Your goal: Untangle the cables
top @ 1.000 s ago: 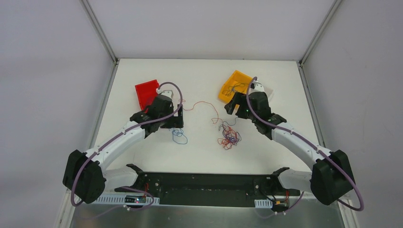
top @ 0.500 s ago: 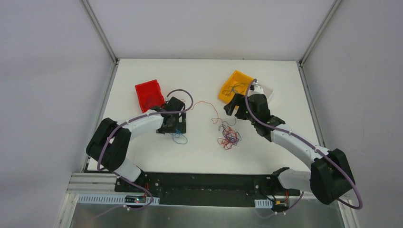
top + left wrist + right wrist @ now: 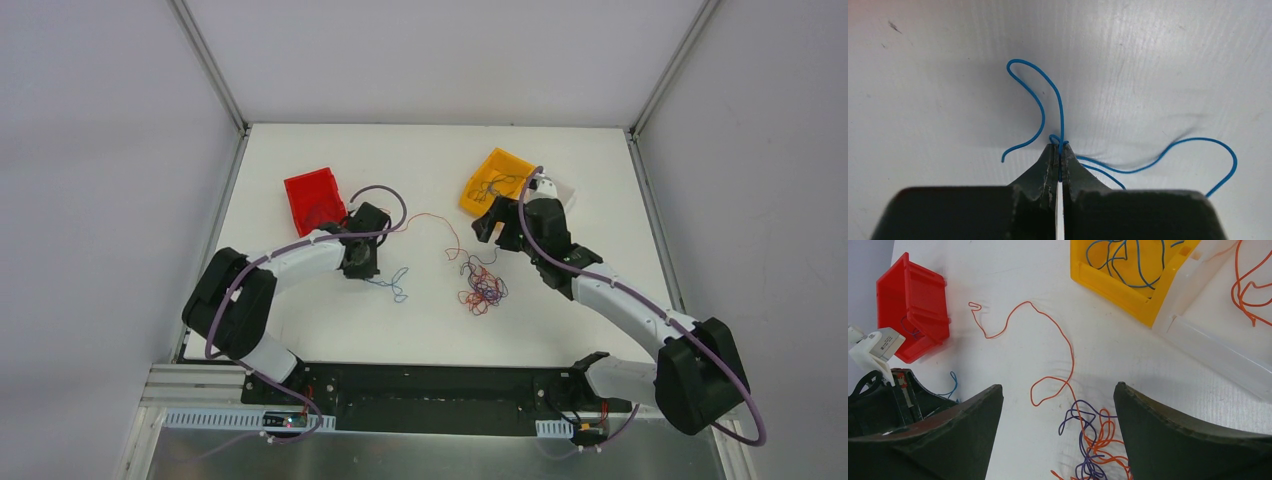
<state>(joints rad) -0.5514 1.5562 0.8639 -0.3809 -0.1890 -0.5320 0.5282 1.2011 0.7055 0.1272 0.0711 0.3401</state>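
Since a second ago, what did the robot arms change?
The left jaws came down and snapped shut on the blue wire, which slid slightly right in the top view. The right jaws stayed wide open by the tangle; the red bin and yellow bin did not move.

White arms [image 3: 295, 265] with black fingers [image 3: 948, 440] and purple cables [image 3: 378, 188].

- Thin blue curly wire [image 3: 1061, 115], pinched in the closed left gripper [image 3: 1059, 150], loops splayed.
- Long orange wire [image 3: 1071, 355] snakes loose beside a knotted heap of red, orange and purple wires [image 3: 482, 290].
- More blue wires [image 3: 1138, 262] coil inside a yellow plastic bin [image 3: 1113, 290].
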